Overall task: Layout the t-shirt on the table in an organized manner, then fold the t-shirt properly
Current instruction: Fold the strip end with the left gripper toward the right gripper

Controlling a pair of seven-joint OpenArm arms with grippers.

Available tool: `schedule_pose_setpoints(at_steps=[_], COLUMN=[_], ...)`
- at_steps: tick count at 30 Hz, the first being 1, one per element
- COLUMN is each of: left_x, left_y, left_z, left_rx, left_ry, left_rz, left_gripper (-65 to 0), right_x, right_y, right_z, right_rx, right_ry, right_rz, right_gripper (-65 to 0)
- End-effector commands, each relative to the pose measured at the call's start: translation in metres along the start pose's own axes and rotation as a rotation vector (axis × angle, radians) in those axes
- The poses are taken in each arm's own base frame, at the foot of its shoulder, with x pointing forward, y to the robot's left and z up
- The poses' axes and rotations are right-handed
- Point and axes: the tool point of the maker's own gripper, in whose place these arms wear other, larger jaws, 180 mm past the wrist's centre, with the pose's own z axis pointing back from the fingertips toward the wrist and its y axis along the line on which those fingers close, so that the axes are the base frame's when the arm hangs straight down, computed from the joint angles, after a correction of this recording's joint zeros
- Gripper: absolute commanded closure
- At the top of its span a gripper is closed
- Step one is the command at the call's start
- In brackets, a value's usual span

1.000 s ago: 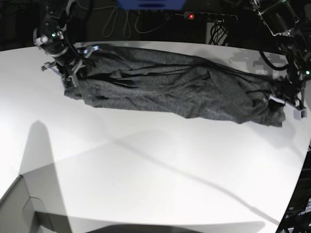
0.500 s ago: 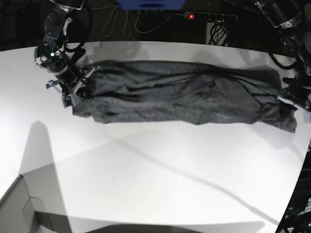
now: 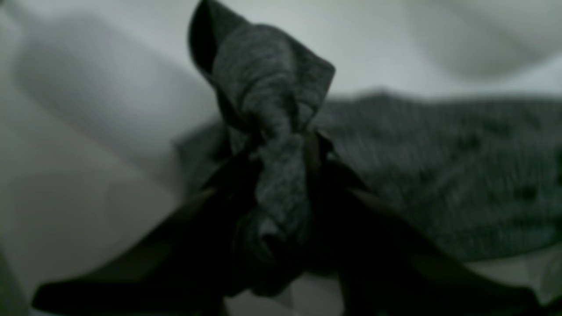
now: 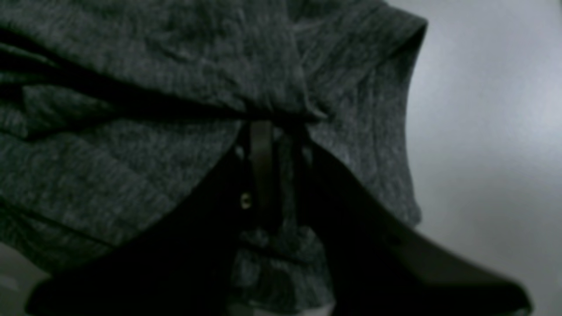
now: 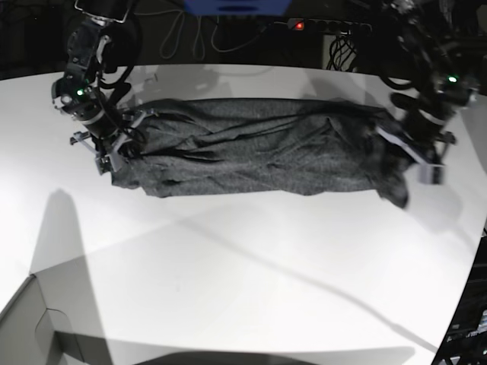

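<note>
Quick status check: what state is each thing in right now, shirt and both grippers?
t-shirt: stretched in a wrinkled band between the grippers, not flat, unfolded.
left gripper: shut on a bunched shirt end.
right gripper: shut on the other shirt end.
table: shirt lies across its far side.

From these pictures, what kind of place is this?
Probably a robot lab or workshop: two robot arms hold a t-shirt over a bare white table, and a power strip with loose cables sits behind.

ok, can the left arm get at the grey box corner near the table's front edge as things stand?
Probably not: the left gripper is shut on one end of the dark charcoal heather-grey knit t-shirt, and the grey box corner sits diagonally across the white table.
</note>
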Motion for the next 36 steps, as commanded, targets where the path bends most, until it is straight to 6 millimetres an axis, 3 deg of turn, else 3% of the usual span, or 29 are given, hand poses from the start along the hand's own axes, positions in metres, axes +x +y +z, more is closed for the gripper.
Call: schedule_pose_setpoints(at_steps=[1, 6, 10, 19, 27, 36], left_x=[0.012, 0.002, 0.005, 0.018, 0.032, 0.035], left_y=[-0.005, -0.05, -0.082, -0.099, -0.194, -0.217], left_z=[0.002, -0.006, -0.009, -0.012, -0.015, -0.02], left_rx=[-0.009, -0.056, -0.107, -0.151, -0.383, -0.387], left_ry=[-0.049, -0.016, -0.02, -0.054, -0.09, -0.069], left_rz=[-0.013, -0.045, -0.075, -0.088, -0.144, -0.065], left_gripper=[0.0, 0.0, 0.0, 0.0, 0.0, 0.0], right_x=[-0.003, 0.014, 0.013, -0.007, -0.01, -0.007], right_y=[-0.015, -0.022, -0.021, -0.023, -0.022, -0.012], right_z=[0.007, 0.019, 0.018, 0.01, 0.007, 0.004], right_rx=[-0.044, -0.078, -0.075, -0.054, -0.047, -0.02], right_ry=[0.038, -0.002, 0.002, 0.052, 0.059, 0.059], right_rz=[0.039, 0.075, 0.074, 0.058, 0.051, 0.074], right_gripper=[-6.6, -6.6, -6.6, -6.6, -6.5, -6.5])
